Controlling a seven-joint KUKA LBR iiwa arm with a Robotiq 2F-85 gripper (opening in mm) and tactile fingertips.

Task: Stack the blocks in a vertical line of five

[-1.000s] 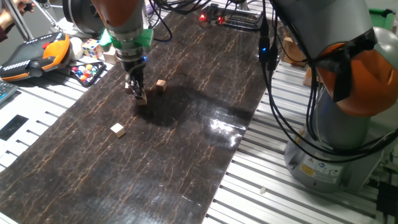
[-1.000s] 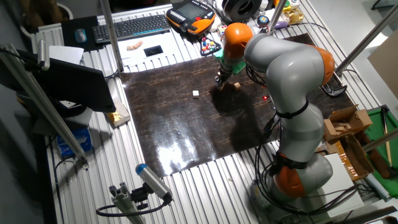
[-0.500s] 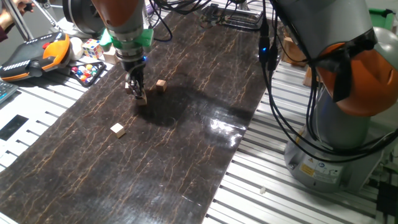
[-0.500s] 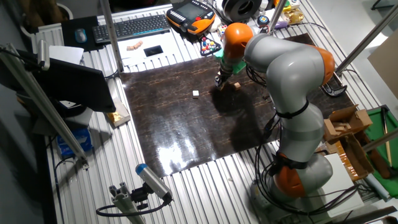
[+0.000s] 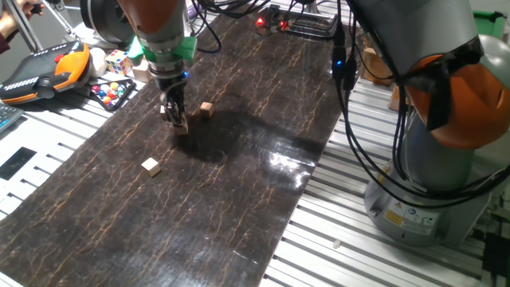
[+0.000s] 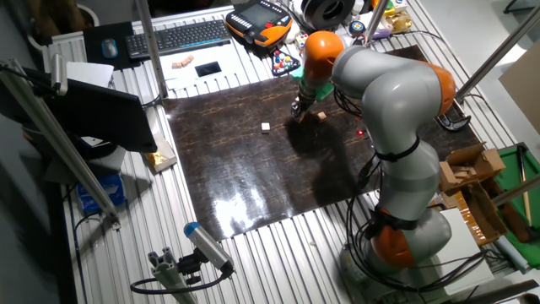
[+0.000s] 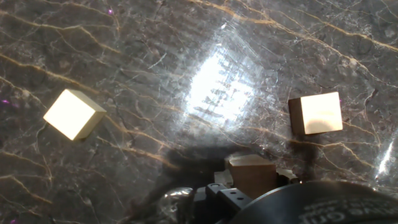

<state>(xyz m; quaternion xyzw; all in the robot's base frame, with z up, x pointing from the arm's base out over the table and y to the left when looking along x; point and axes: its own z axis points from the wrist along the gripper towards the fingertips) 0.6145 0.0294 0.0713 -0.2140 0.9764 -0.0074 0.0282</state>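
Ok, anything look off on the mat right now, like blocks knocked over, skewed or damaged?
Nothing stands out. The gripper is down at a block on the dark mat. Three more blocks lie loose and flat, two beside it and one farther off. Two blocks are stacked at the gripper.

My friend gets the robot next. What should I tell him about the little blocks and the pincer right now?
Pincer: low over the dark mat, part open around one small block, seemingly on top of another.
Second block: lying loose on the mat just beside the pincer.
Third block: alone, further out on the mat.
Another loose block shows, partly hidden by the pincer.
Done: two blocks stacked.
Left: stack all five in one vertical line.
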